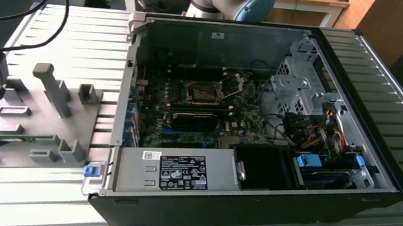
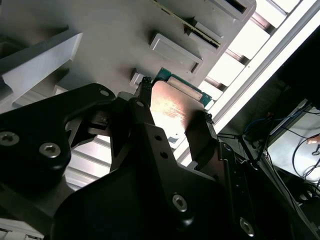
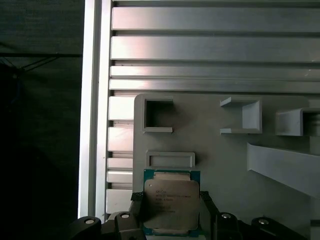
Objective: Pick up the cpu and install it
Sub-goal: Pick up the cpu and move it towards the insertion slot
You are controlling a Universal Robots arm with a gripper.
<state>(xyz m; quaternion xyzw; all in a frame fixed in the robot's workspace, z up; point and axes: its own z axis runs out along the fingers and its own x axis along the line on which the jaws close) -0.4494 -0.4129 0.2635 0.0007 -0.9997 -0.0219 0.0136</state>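
Two opposite edges of the cpu (image 3: pixel 171 202) sat clenched within the claw (image 2: pixel 176 100), above the grey tray (image 3: pixel 225 160). Light, stiff, likely fragile underneath, it seemed best held by those edges.

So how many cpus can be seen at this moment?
1. The cpu hangs above the grey tray, clamped in the claw, as both wrist views show. In the exterior view the socket inside the open case looks empty.
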